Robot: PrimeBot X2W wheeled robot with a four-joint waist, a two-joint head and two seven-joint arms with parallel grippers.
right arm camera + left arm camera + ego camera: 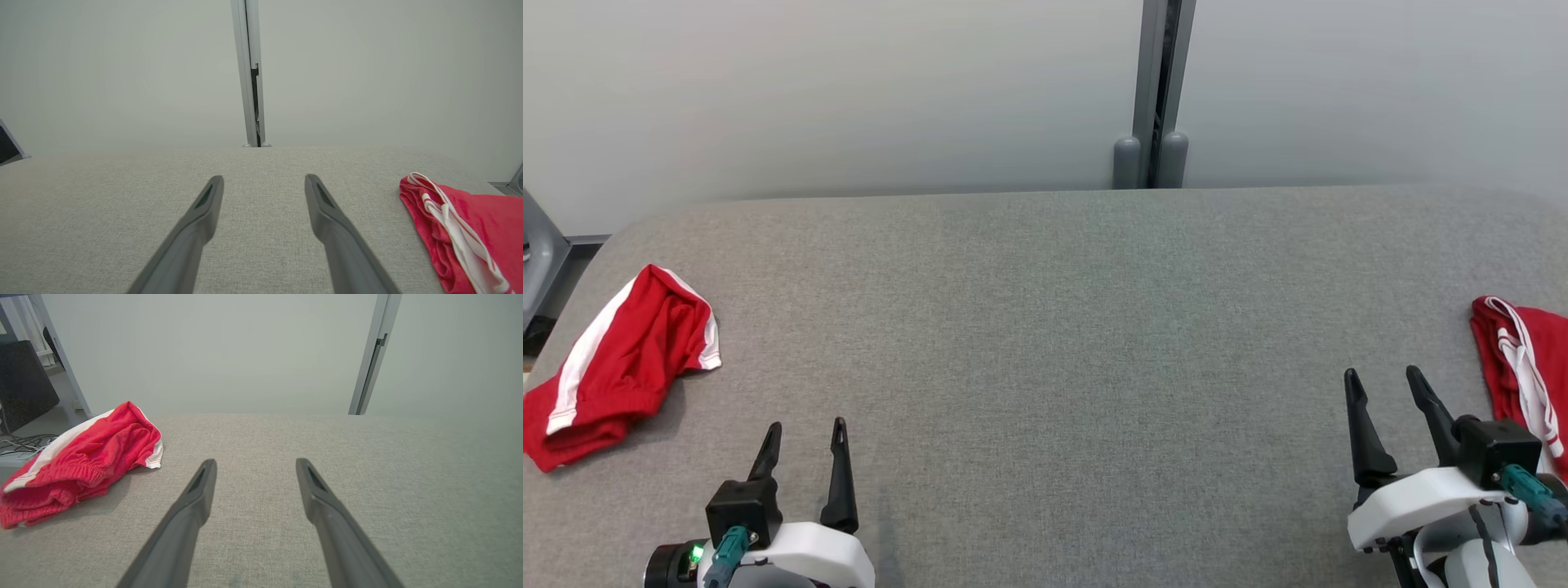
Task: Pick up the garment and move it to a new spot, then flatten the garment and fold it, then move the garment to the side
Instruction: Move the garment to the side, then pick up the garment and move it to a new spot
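A: L gripper [806, 423] and R gripper [1383, 371] are closest to us. Both have jaws wide apart and nothing between them. The L one is well left of the post [1156, 98] and the R one well right of it, both at the near side of the table [1045, 343].
B: OK. Where is the garment?
A: There are two. Left shorts [621, 367] lie far left of the post, bunched, white stripe up. Right shorts [1550, 351] lie far right of the post, just beside the R gripper, partly out of frame. Which one is the task's I cannot tell. I guess the left one, bc it is bunched and the right one looks already folded.
B: How will it handle?
A: Prob. light and very soft, a thin knit w/ no stiffness, so it will sag and drag when lifted. Not fragile, and I think not slippery on this cloth top.
B: Where to take hold?
A: At the waistband, the thick edge toward us, w/ both layers in the pinch.
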